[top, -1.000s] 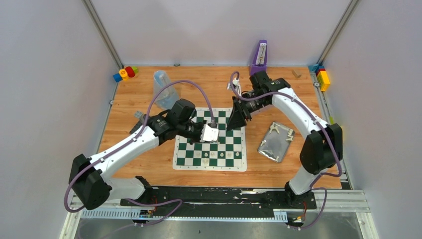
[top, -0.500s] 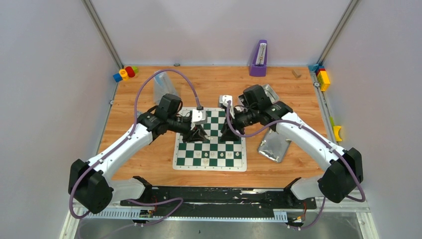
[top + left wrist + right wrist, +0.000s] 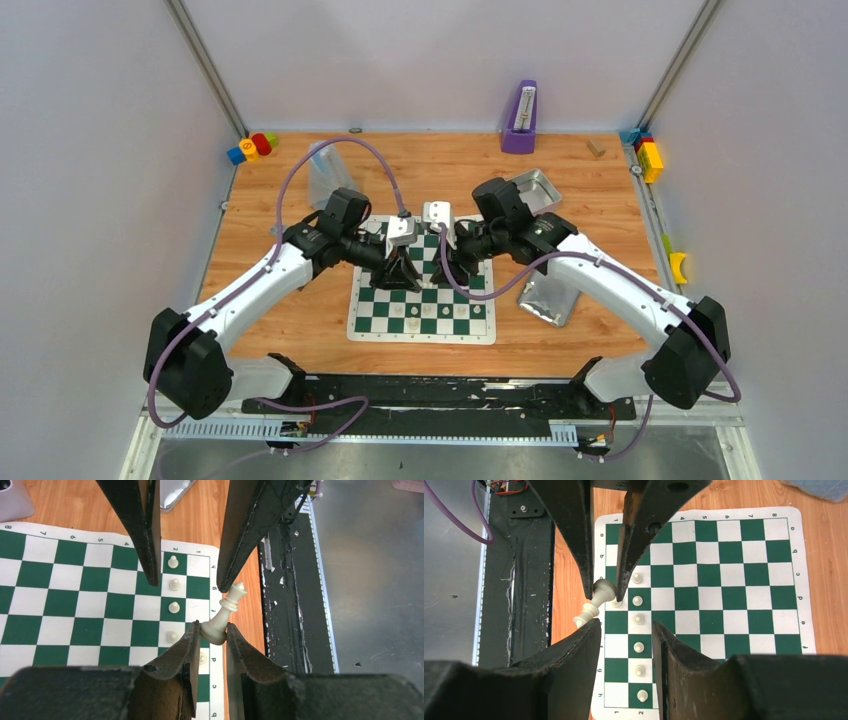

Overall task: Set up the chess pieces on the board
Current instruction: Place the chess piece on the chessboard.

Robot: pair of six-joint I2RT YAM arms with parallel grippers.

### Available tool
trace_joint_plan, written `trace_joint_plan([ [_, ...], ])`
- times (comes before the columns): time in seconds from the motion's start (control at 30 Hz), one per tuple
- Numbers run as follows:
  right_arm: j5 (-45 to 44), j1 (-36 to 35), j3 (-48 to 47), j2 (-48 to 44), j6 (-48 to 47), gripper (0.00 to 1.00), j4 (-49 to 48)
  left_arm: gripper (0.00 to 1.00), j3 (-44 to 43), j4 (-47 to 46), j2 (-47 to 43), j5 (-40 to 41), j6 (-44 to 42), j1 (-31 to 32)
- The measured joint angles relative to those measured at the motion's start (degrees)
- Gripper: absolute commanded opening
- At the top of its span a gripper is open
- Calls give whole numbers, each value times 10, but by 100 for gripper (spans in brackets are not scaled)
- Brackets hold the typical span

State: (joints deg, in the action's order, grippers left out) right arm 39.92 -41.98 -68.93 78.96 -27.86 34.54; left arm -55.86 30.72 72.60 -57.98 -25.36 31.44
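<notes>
Your left gripper (image 3: 210,629) is pinched nearly closed on the base of a tilted cream chess piece (image 3: 227,609), held above the board (image 3: 734,580). Your right gripper (image 3: 626,625) faces it tip to tip, jaws partly apart and empty, with the piece's crown just outside them. Pawns (image 3: 638,600) stand in a row below
</notes>
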Motion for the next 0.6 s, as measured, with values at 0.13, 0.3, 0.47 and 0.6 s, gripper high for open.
trace_joint_plan([
  [0.13, -14, -8, 15, -15, -15, 43, -6, 0, 0, 2, 4, -7, 6, -3],
  [0.3, -33, -10, 36, -42, -33, 43, -7, 0, 0, 4, 6, -16, 6, -12],
  [0.47, -39, -11, 50, -54, -41, 43, -6, 0, 0, 3, 7, -22, 7, -20],
  [0.6, -38, -12, 50, -54, -42, 43, -6, 0, -10, 3, 19, -30, 9, -22],
])
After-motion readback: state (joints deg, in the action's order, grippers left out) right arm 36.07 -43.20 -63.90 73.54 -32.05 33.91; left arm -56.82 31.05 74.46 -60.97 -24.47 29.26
